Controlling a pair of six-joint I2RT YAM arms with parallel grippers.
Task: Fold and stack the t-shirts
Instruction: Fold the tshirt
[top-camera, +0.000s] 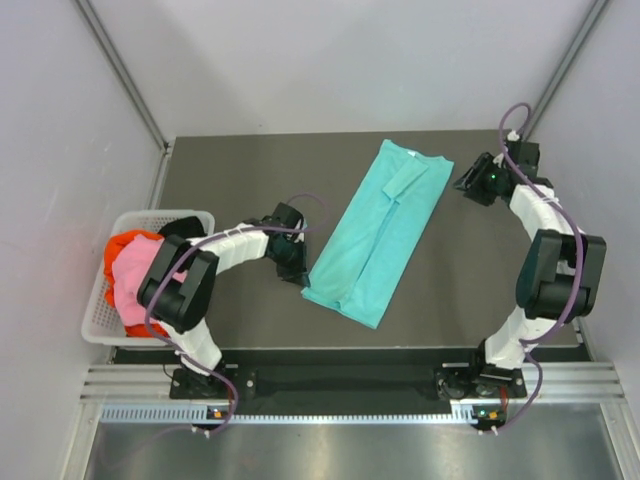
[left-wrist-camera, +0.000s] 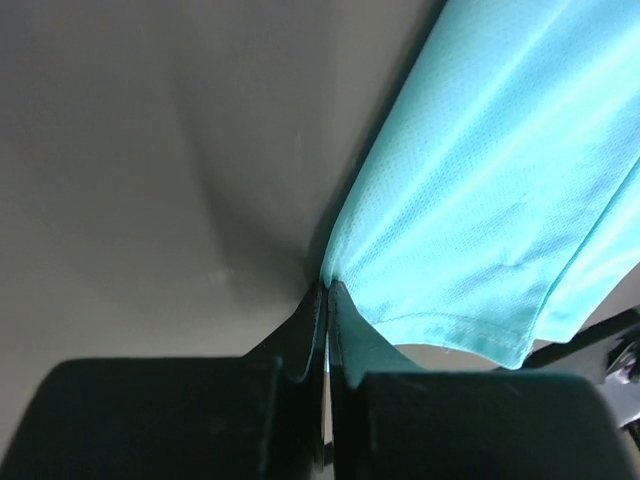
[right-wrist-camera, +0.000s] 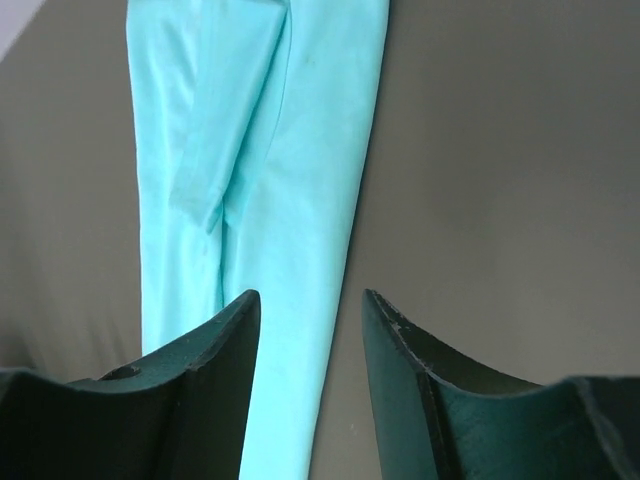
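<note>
I am pinching the near hem corner of the teal shirt (top-camera: 380, 232) with the left gripper (left-wrist-camera: 327, 295), the shirt lying long on the table (top-camera: 460, 290); the right gripper (right-wrist-camera: 308, 305) is hanging open by the collar end (not gripping). I am wanting both ends held before folding.

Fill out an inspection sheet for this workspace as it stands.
Surface: dark table, matte and flat.
Job's things: teal t-shirt folded into a long strip, lying diagonally mid-table; pink t-shirt and red-orange t-shirt bundled in the white basket at the left.
Clutter: nothing seen.
Grippers: left gripper shut on the teal t-shirt's near corner; right gripper open, empty, near the collar end.
Cables: purple cables loop along both arms.
Surroundings: pale walls; metal rail at the near edge.
</note>
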